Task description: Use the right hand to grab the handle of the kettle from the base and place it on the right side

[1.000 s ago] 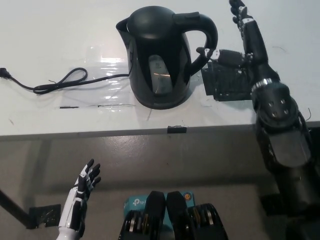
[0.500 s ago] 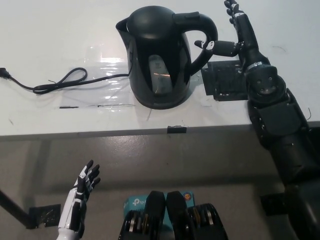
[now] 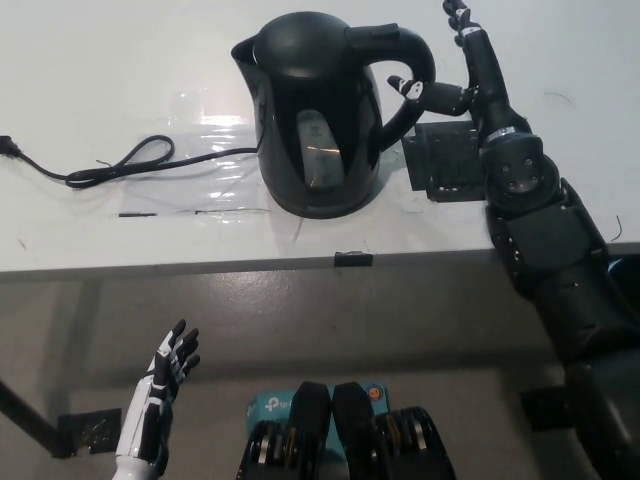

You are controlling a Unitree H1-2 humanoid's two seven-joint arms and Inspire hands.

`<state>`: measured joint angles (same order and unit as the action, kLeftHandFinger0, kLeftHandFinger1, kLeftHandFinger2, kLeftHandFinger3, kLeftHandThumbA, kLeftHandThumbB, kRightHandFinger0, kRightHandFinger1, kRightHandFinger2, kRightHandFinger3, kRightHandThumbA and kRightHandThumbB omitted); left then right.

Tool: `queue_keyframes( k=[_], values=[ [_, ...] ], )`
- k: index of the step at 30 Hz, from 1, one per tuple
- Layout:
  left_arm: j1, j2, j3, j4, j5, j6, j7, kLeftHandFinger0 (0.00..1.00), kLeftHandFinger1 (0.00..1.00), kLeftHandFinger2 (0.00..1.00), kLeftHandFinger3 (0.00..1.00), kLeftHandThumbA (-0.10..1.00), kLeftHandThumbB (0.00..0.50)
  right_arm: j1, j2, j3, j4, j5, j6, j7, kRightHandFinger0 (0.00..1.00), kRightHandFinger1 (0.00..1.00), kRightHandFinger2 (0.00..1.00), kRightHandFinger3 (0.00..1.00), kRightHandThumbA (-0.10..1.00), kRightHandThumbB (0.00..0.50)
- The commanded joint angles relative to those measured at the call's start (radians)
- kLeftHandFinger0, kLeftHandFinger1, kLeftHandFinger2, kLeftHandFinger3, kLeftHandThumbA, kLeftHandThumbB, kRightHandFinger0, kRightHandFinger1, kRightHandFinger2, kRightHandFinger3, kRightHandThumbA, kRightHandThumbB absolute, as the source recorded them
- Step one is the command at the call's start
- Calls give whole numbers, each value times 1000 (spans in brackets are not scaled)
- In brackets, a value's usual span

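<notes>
Kettle (image 3: 320, 120) handle (image 3: 408, 70) just beside R hand (image 3: 470, 75), fingers (image 3: 420, 92) spread wide, holding nothing

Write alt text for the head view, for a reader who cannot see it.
A black right hand reaches with fingers apart beside the handle of a black kettle on a white table, not yet gripping it. A black cord trails left, and the white left hand rests open below the table edge.
</notes>
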<state>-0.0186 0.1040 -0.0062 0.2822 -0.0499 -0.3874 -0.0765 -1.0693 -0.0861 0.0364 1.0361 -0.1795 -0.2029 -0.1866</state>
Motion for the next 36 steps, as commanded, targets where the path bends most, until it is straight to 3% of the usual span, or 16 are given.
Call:
queue_keyframes(
  k=[1,3,4,8,9,11,12,14,17,21,22,23,26,30,33,36],
  values=[
    [-4,5,-3,-17,0,-40,-15,1000,1000,1000,1000,1000,500,-117,8,29,61,-59,-58,-135,870,936,1000,1000,492,227],
    [1,3,-2,-23,1,-37,-13,1000,1000,1000,1000,1000,500,-168,13,112,147,-159,34,-258,19,112,284,362,-92,225],
    [2,4,-3,-26,1,-34,-13,1000,1000,1000,1000,1000,500,-175,16,133,164,-180,36,-295,4,43,251,287,-98,231],
    [-8,3,-2,-30,1,-27,-12,1000,1000,1000,1000,1000,500,-204,32,199,219,-220,-4,-401,0,221,631,586,-100,173],
    [-9,4,-1,-31,-1,-25,-13,1000,1000,1000,1000,1000,500,-211,36,205,225,-219,1,-401,0,205,604,690,-100,195],
    [-11,6,-2,-29,-1,-28,-15,1000,1000,1000,1000,1000,500,-219,43,215,233,-216,10,-406,0,118,478,492,-100,185],
    [-13,7,-3,-28,-1,-29,-16,1000,1000,1000,1000,1000,500,-222,46,221,238,-215,5,-416,0,99,473,306,-100,159],
    [-15,7,-4,-30,0,-24,-16,1000,1000,1000,1000,1000,500,-224,46,228,244,-213,-2,-427,0,132,541,195,-100,136],
    [-18,9,-2,-36,2,-18,-15,1000,1000,1000,1000,1000,500,-228,49,226,252,-193,-22,-442,0,130,502,425,-100,164],
    [-26,13,1,-33,0,-18,-15,1000,1000,1000,1000,1000,500,-240,49,219,264,-183,-29,-455,0,96,444,312,-100,170],
    [-26,14,1,-32,1,-20,-15,1000,1000,1000,1000,1000,500,-242,49,208,265,-171,-32,-448,0,99,457,100,-100,154],
    [-26,15,0,-35,-3,-18,-18,1000,1000,1000,1000,1000,500,-245,49,204,267,-166,-35,-447,0,158,577,80,-100,128],
    [-27,13,-1,-31,-6,-19,-20,1000,1000,1000,1000,1000,500,-251,51,185,259,-155,-57,-492,55,327,764,390,-100,193],
    [-27,11,0,-30,-2,-15,-16,1000,1000,1000,1000,1000,500,-272,60,132,245,-116,-62,-481,0,158,532,354,-100,172],
    [-27,10,0,-31,1,-14,-14,1000,1000,1000,1000,1000,500,-291,64,94,226,-102,-92,-504,0,55,501,231,-100,146],
    [-30,11,0,-27,-3,-15,-17,1000,1000,1000,1000,1000,500,-301,59,46,185,-77,-127,-498,0,27,548,366,-100,76]
  ],
)
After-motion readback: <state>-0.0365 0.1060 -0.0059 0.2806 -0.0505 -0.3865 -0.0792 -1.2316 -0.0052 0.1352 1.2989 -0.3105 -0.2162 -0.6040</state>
